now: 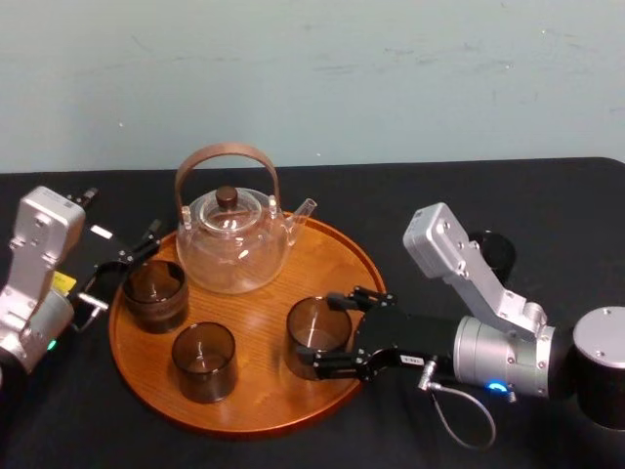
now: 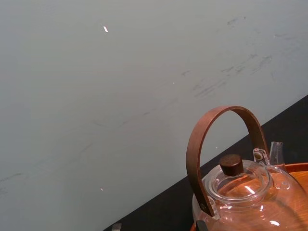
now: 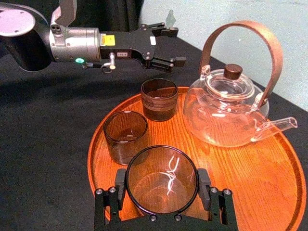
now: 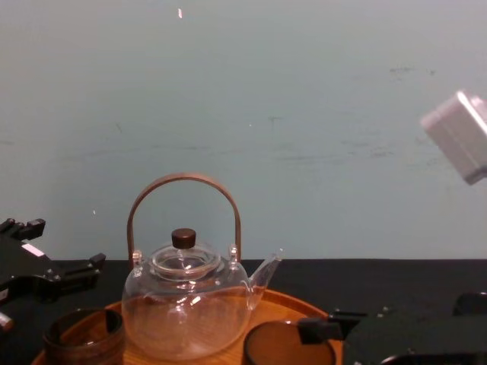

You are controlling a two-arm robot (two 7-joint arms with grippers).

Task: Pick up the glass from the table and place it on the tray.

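Taking the clock face from my head view, with 12 o'clock pointing away from me: my left gripper [image 3: 173, 46] hovers over the black counter [image 1: 547, 195] just outside the 9 o'clock edge of the tray [image 1: 256, 311]. Its fingers are spread wide and hold nothing. Just beside it, inside the rim at 9 o'clock, a second glass [image 1: 154, 293] stands upright, apart from both fingers. A third glass [image 1: 203, 360] stands at about 8 o'clock, nearer to me. The clear teapot [image 1: 232, 244] with its bent wooden handle and dark knob sits at 12 o'clock, its spout pointing toward 2 o'clock.

The glass [image 1: 317, 327] is on the tray at about 3 o'clock, a little inside the rim, well apart from the other two glasses. My right gripper [image 3: 162, 187] reaches in from 3 o'clock. It is opened only to the width of the glass, one pad set against each side of the wall just below the rim, so the glass is clasped between them. The glass is a short, straight-sided tumbler of smoky brown, see-through, upright and empty. The orange wood shows through it, and bright streaks of light lie on its bottom. I cannot tell whether its base rests on the wood or hangs just over it.
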